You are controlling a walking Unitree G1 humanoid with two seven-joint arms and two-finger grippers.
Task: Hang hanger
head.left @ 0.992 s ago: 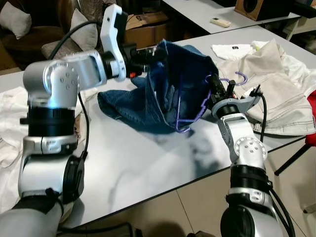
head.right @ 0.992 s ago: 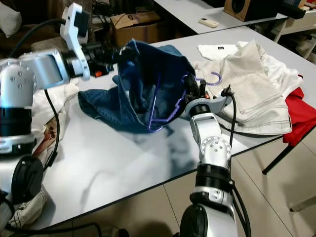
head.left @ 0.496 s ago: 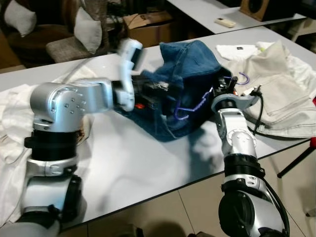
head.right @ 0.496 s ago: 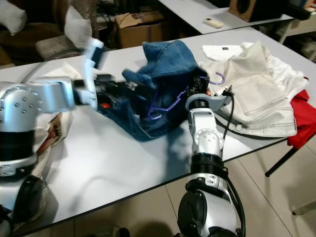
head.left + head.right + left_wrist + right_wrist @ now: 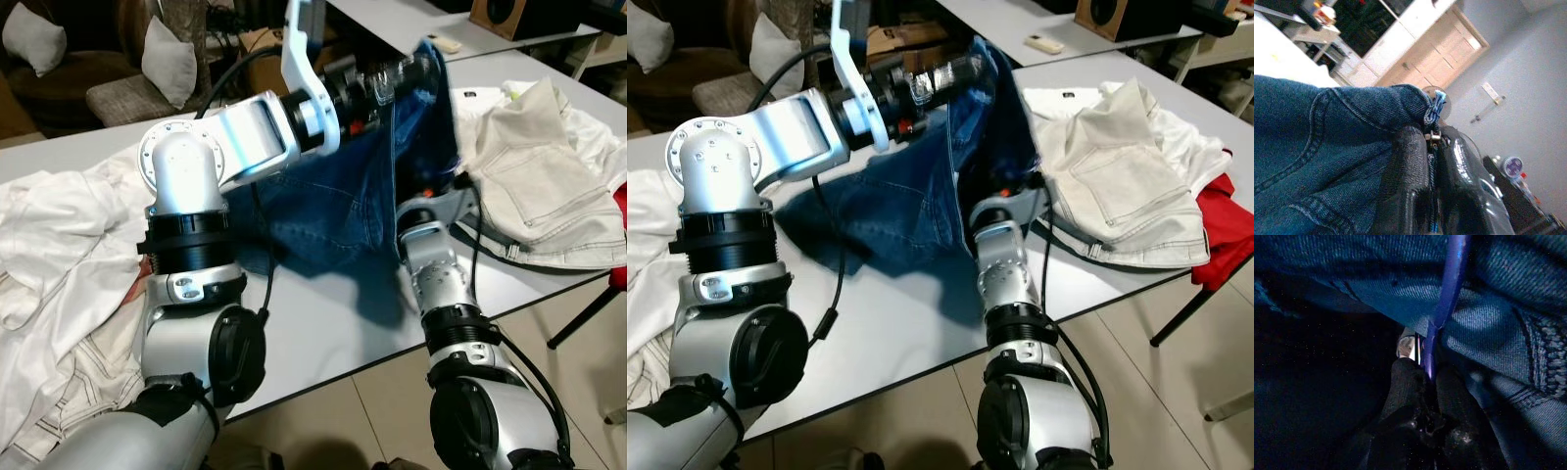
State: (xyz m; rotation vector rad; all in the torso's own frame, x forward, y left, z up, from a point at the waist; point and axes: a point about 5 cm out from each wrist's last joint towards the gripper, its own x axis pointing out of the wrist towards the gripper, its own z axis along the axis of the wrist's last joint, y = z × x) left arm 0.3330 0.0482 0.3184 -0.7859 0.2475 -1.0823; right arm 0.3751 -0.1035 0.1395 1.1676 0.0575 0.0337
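Here both pincers grip: left pincer [image 5: 1431,147] jeans [image 5: 333,196], right pincer [image 5: 1425,377] hanger [image 5: 1447,298].

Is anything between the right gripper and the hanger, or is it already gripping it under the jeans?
Nothing stands between them: the right gripper is shut on the purple hanger, under the jeans. The left gripper pinches the jeans' edge and holds it up, so the denim drapes over the hanger.

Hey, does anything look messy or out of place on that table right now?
Yes. Pale clothes lie crumpled in a heap at the table's right end, and a white garment spills over its left edge. The jeans trail onto the tabletop.
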